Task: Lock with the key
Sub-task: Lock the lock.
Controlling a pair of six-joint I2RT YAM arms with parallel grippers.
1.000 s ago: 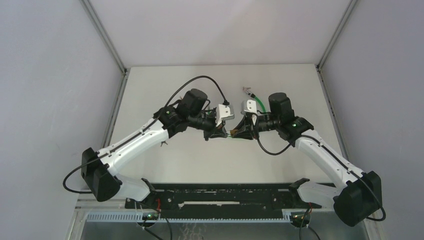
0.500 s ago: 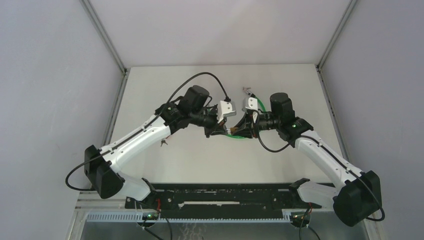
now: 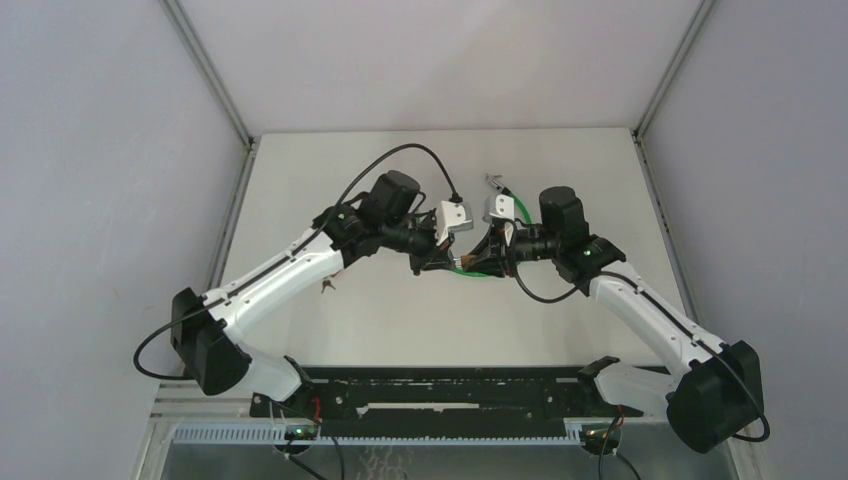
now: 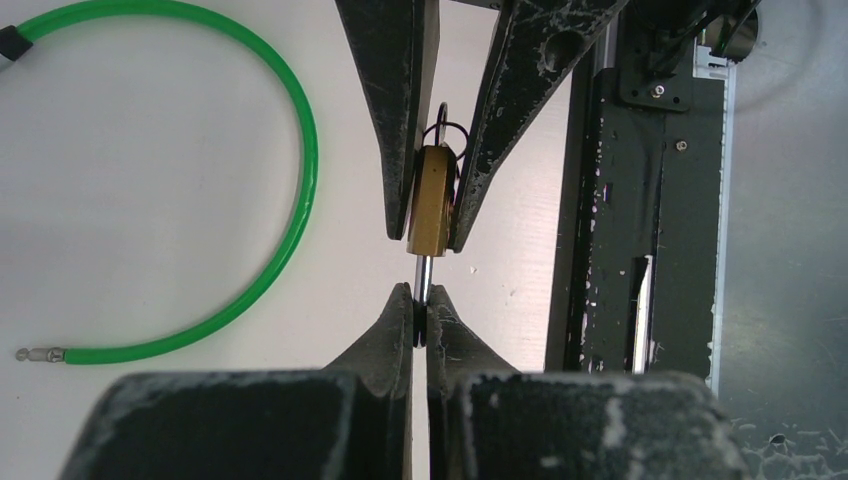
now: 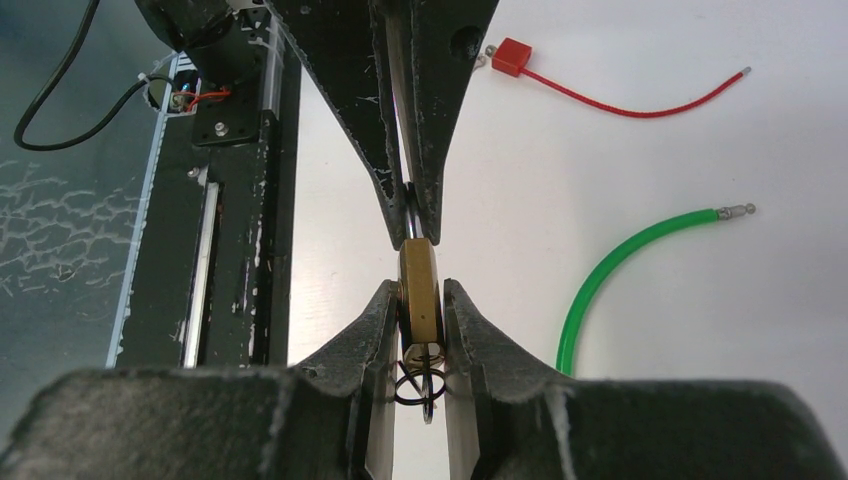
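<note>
The right tool (image 5: 418, 292) is clamped narrow on the brass padlock (image 5: 420, 275), held edge-on over the middle of the bench (image 5: 640, 320). The left tool (image 4: 420, 297) pinches the key (image 4: 424, 272) — its silver shaft meets the padlock's end, the two tools nose to nose. A green cable (image 4: 300, 170) curves across the bench just beside them.

Bright, even white light from above washes the table (image 4: 150, 250), leaving only faint, soft-edged shadows beside the padlock (image 4: 432, 200). In both wrist views the padlock's brass is crisp, with a mild sheen and no harsh glare. Below the padlock, nearest each lens, the bulk of the left gripper (image 4: 420, 300) and the right gripper (image 5: 420, 300) dissolves into blur. The overhead view is sharp from edge to edge.
</note>
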